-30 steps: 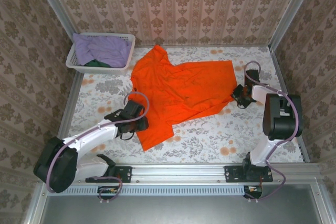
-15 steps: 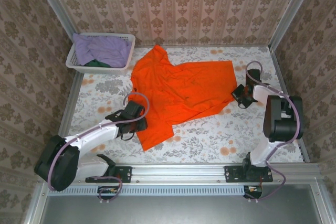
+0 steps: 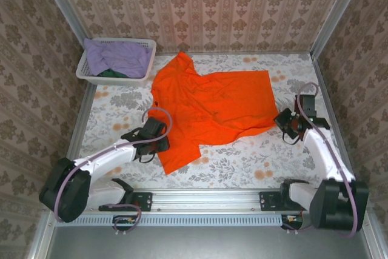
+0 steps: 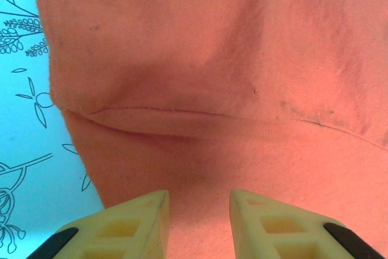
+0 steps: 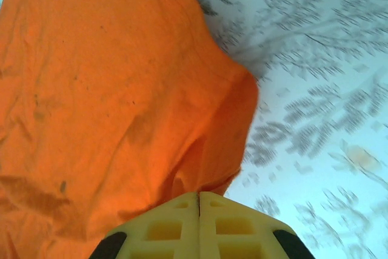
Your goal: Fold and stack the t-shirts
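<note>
Orange t-shirt (image 3: 212,104) spread across table (image 3: 242,162) centre, left gripper (image 4: 199,201) fingers apart over its near-left hem, right gripper (image 5: 199,197) clamped on its corner near table's right edge.

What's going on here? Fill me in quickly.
Two arms are working one orange t-shirt, which lies rumpled on the table. The right gripper has its jaws shut on the shirt's right corner. The left gripper sits at its near-left edge, jaws open over the cloth. A lavender t-shirt and a dark green one lie in the basket.
</note>
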